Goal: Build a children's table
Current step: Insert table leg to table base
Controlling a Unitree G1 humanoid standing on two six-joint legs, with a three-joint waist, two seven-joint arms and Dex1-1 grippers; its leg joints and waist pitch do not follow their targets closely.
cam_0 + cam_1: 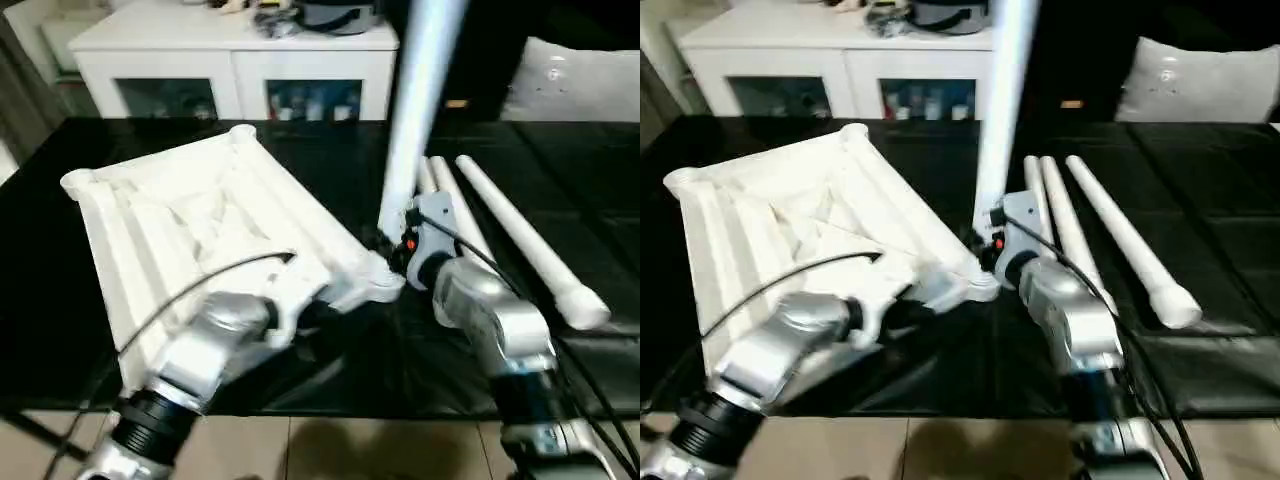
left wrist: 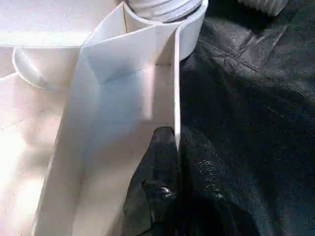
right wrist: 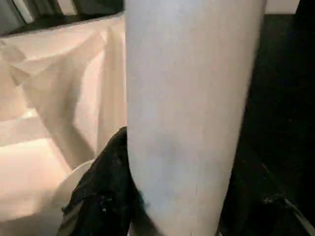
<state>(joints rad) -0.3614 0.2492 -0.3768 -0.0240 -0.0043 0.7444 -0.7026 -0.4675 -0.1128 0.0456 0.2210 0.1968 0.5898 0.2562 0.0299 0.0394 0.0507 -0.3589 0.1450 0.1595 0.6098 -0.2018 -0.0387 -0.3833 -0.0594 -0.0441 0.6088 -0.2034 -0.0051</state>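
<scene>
**Mia:** What lies on the left of the black table (image 1: pixel 90 330)?

**Ben:** The white tabletop (image 1: pixel 190 215) lies there upside down, so its ribs face up. One round corner socket (image 1: pixel 242 133) sits at the far side, with another at the far left.

**Mia:** And the robot's left gripper (image 2: pixel 165 162)?

**Ben:** It is at the tabletop's near right edge. Its black fingers (image 2: pixel 157 191) are pressed together on the thin white edge wall, close to the near right corner socket (image 2: pixel 165 10).

**Mia:** What stands in the middle?

**Ben:** One long white leg (image 1: pixel 415 100) stands almost straight up, leaning a little. Its low end is at that near right corner socket. The robot's right gripper (image 1: pixel 400 245) holds the leg low down, with its fingers (image 3: pixel 106 191) clamped around the tube.

**Mia:** And on the right?

**Ben:** Three more white legs (image 1: pixel 1110 235) lie side by side on the table, close together. Their flared ends point toward the near side.

**Mia:** What is far behind?

**Ben:** A white cabinet (image 1: pixel 235 60) with glass doors stands past the table.
</scene>
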